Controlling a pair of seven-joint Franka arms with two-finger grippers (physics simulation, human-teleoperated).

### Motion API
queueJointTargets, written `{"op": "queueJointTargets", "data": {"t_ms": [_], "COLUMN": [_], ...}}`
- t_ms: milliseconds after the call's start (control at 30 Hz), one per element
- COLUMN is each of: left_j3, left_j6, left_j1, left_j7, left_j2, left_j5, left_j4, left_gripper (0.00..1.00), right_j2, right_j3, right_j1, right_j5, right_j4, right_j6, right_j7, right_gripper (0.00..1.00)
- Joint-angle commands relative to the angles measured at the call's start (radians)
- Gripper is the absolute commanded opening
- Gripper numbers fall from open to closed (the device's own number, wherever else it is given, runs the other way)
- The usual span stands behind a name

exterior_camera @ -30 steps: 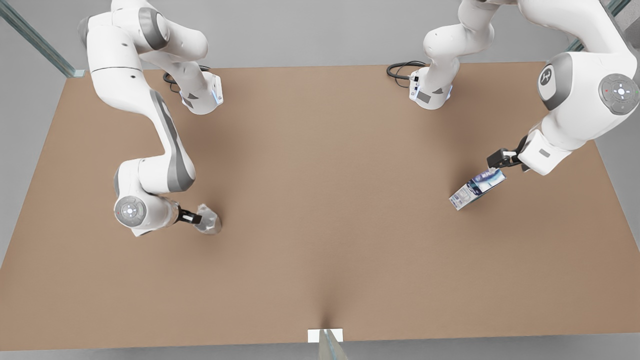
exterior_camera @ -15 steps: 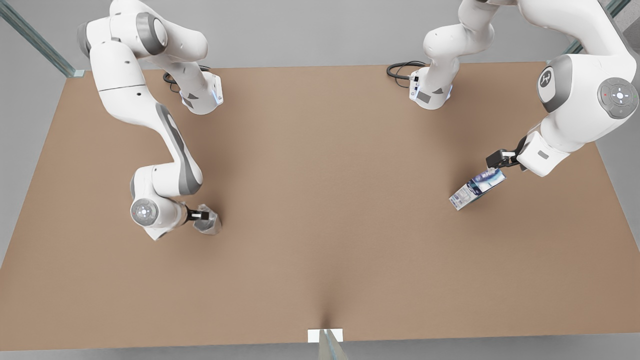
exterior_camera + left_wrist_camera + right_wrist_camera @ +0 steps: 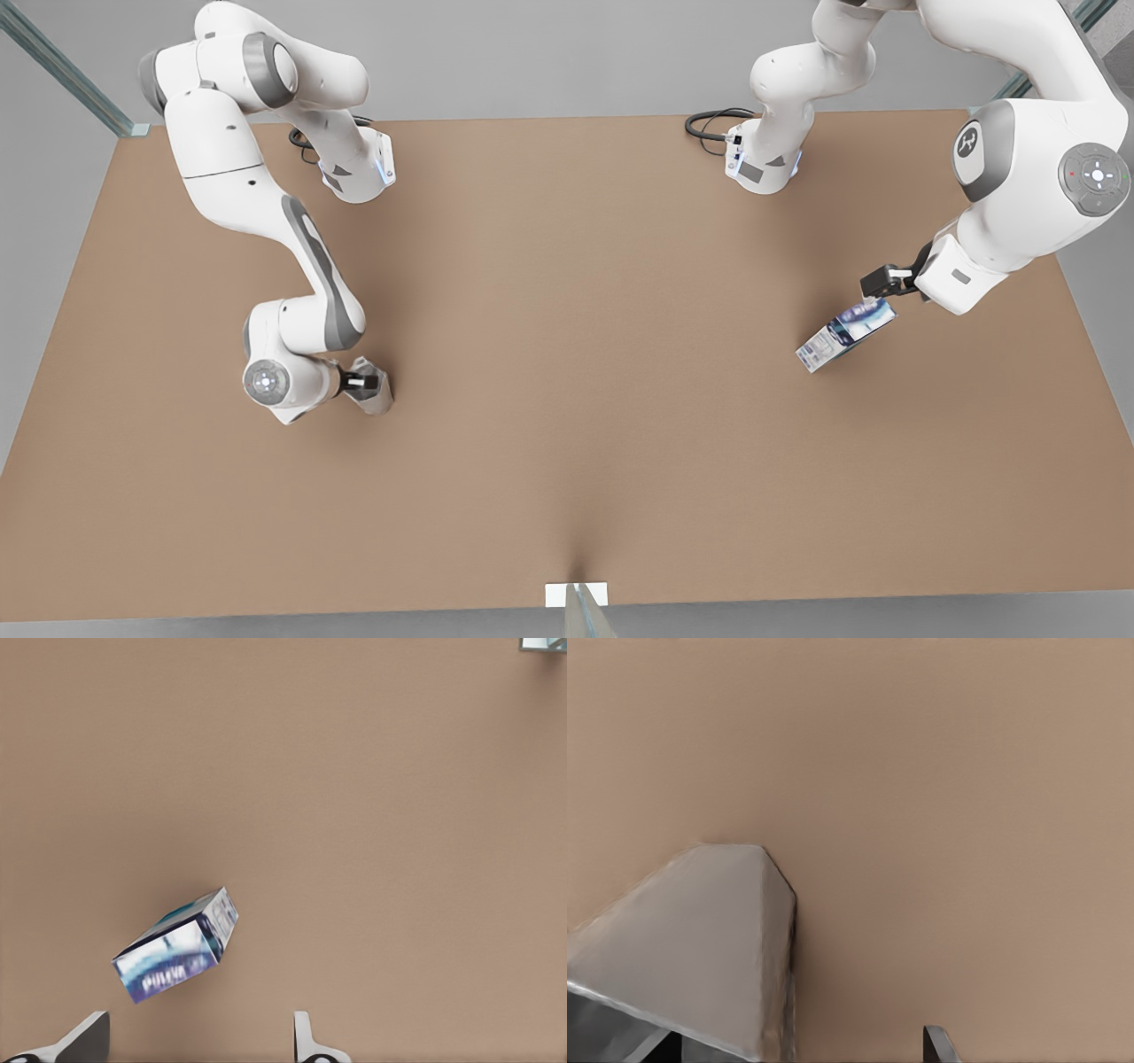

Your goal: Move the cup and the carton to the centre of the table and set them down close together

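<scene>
Left wrist view: the left gripper (image 3: pixel 195 1041) is spread wide and empty above the carton (image 3: pixel 177 944), which lies on the table (image 3: pixel 372 815) near the front view's right. Across the table, the right gripper (image 3: pixel 365 383) sits at the cup (image 3: pixel 376 394) with its fingers apart, one on each side of the cup's wall, not closed on it.

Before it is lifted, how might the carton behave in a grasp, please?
The carton has flat, boxy faces, so it probably won't roll. It looks small, so likely light. The open left gripper sits near it; the right gripper, open, is at the cup.
</scene>
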Motion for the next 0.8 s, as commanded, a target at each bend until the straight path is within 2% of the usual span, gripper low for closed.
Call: {"op": "queueJointTargets", "data": {"t_ms": [0,133,467,500,600,733,767], "left_j3": [0.000,0.000,0.000,0.000,0.000,-0.011,-0.032], "left_j6": [0.000,0.000,0.000,0.000,0.000,0.011,0.012], "left_j1": [0.000,0.000,0.000,0.000,0.000,0.000,-0.002], "left_j7": [0.000,0.000,0.000,0.000,0.000,0.023,0.247], "left_j2": [0.000,0.000,0.000,0.000,0.000,0.023,0.058], "left_j5": [0.000,0.000,0.000,0.000,0.000,0.000,0.003], "left_j4": [0.000,0.000,0.000,0.000,0.000,-0.006,-0.012], "left_gripper": [1.00,1.00,1.00,1.00,1.00,1.00,1.00], "right_j2": [0.004,0.021,0.013,0.011,0.011,0.051,0.088], "right_j3": [0.000,0.000,0.003,0.029,0.031,0.081,0.081], "right_j1": [0.001,0.002,0.001,-0.016,-0.019,0.051,0.107], "right_j5": [0.005,0.037,0.037,0.039,0.037,0.045,0.047], "right_j4": [0.001,0.018,0.031,0.048,0.048,0.248,0.330], "right_j6": [-0.001,-0.013,-0.014,-0.019,-0.018,-0.114,-0.122], "right_j7": [0.001,0.002,-0.005,-0.004,-0.010,-0.005,-0.001], "right_gripper": [0.69,0.23,0.21,0.21,0.21,0.21,0.21]}}
